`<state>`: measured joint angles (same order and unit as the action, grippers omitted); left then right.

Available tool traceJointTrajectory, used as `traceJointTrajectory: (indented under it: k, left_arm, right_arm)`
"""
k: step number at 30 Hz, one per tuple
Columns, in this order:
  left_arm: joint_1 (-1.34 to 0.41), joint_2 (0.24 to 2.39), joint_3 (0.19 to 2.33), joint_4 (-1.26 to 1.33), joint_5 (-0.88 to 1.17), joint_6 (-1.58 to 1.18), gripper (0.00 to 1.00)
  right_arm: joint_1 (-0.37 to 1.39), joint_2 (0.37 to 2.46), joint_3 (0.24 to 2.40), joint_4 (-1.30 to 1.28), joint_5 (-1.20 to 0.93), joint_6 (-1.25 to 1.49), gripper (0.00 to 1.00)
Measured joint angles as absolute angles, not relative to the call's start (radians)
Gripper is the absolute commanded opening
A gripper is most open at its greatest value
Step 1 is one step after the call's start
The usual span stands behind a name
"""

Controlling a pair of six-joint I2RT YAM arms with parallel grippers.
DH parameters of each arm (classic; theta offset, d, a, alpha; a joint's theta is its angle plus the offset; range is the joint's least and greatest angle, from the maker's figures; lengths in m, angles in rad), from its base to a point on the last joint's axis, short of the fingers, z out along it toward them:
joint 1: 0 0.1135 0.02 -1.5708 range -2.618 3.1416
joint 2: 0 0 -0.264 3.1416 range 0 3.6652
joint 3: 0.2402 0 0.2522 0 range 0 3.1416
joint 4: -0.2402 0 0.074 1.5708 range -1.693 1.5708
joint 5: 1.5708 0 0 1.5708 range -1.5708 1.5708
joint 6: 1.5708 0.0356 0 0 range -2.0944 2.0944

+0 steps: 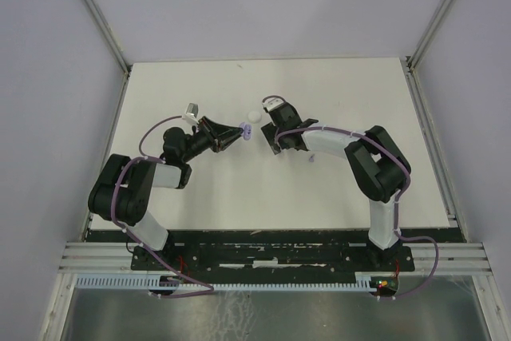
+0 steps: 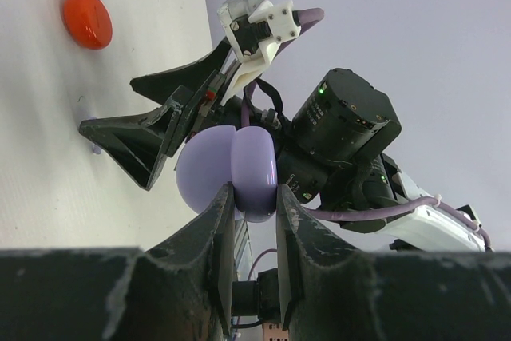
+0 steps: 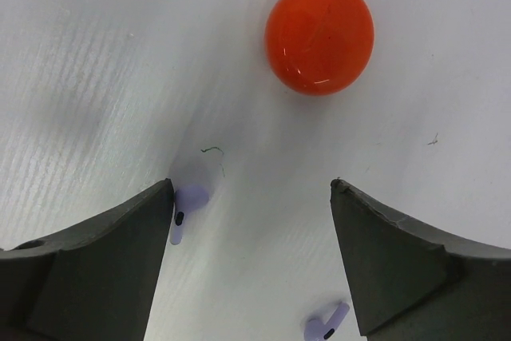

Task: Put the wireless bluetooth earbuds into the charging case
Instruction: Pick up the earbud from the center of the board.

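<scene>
We've got the left fingers (image 2: 225, 221) clamped on the pale purple charging case (image 2: 239, 167), held off the worktop (image 2: 48, 181). The right fingers (image 3: 136, 245) are spread wide w/ nothing in them, over 2 purple earbuds (image 3: 188, 201) lying b/w them, 1 right beside a finger. Red disc (image 3: 319, 36) sits nearby.

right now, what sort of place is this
Probably a robotics lab test cell: left arm and right arm mounted on an aluminium rail, a white table boxed in by plain walls.
</scene>
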<state>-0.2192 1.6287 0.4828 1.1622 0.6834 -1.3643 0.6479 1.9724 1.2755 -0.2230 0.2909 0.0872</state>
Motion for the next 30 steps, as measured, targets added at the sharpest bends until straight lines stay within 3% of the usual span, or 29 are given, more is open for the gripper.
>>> traceJointTrajectory:
  k: [19, 24, 30]
  left_arm:
    - [-0.218, 1.629, 0.468, 1.164, 0.683, -1.364, 0.03]
    - [-0.217, 1.629, 0.467, 1.173, 0.683, -1.364, 0.03]
    - [-0.217, 1.629, 0.467, 1.18, 0.683, -1.365, 0.03]
  right_arm:
    - [0.648, 1.974, 1.275, -0.245, 0.173, 0.199, 0.5]
    - [0.648, 1.975, 1.275, -0.249, 0.158, 0.217, 0.44]
    - [0.648, 1.98, 1.283, -0.253, 0.156, 0.236, 0.43]
